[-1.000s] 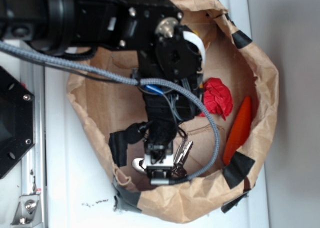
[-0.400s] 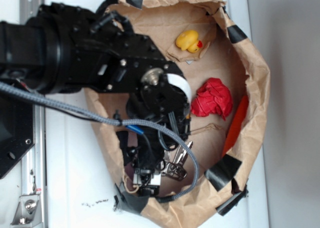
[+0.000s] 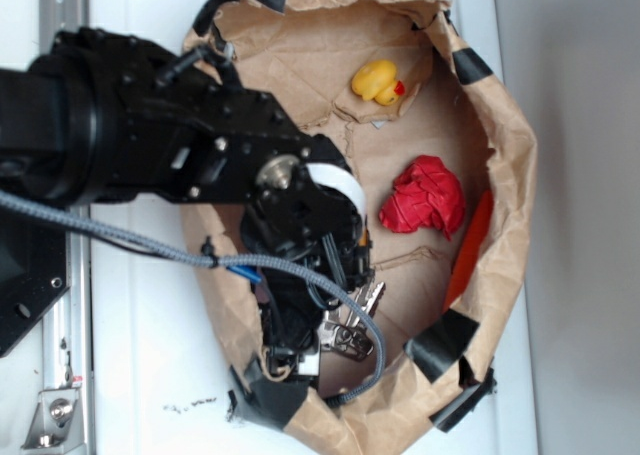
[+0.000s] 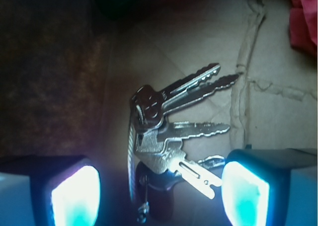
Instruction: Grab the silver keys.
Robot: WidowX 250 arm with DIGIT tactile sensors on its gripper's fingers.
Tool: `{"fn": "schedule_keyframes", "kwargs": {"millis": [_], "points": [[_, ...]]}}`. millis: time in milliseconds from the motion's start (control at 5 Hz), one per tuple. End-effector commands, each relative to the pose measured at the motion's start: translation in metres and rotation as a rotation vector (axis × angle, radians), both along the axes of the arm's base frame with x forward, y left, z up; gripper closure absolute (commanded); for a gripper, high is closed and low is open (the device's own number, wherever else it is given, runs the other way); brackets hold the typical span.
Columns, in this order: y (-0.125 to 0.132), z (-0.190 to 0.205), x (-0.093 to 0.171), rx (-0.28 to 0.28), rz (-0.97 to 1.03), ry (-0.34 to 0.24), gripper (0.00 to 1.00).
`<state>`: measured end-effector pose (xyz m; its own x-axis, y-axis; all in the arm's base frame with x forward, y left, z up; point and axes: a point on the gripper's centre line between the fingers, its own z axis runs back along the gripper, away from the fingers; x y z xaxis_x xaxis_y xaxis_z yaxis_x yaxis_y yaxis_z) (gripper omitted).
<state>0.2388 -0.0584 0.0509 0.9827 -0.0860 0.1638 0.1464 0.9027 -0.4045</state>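
Observation:
The silver keys (image 4: 169, 131) lie fanned out on the brown paper floor of the bag, blades pointing right in the wrist view. In the exterior view the silver keys (image 3: 352, 320) peek out beside the arm near the bag's lower wall. My gripper (image 4: 159, 191) is open, its two glowing pads (image 4: 74, 196) standing either side of the lower end of the bunch, not touching it. In the exterior view my gripper (image 3: 285, 360) is mostly hidden under the black arm, low inside the bag.
The brown paper bag (image 3: 520, 175) with black tape walls everything in. A yellow duck (image 3: 378, 81) sits at the far end, a crumpled red cloth (image 3: 425, 197) in the middle right, an orange thing (image 3: 470, 250) against the right wall. A grey braided cable (image 3: 120, 240) loops past the keys.
The arm has swung left and down, uncovering the duck. The gripper has shifted left along the bag's lower wall, with the keys staying on the bag floor.

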Motion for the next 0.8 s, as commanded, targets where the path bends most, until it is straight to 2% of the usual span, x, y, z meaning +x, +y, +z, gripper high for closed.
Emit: {"fn": "schedule_keyframes", "kwargs": {"millis": [0, 400, 600], "points": [[-0.0043, 0.0132, 0.0116, -0.009, 0.03, -0.018, 1.0], [-0.0061, 0.0083, 0.011, 0.041, 0.018, -0.044, 1.0], [-0.0066, 0.0071, 0.012, 0.045, 0.019, -0.042, 1.0]]}}
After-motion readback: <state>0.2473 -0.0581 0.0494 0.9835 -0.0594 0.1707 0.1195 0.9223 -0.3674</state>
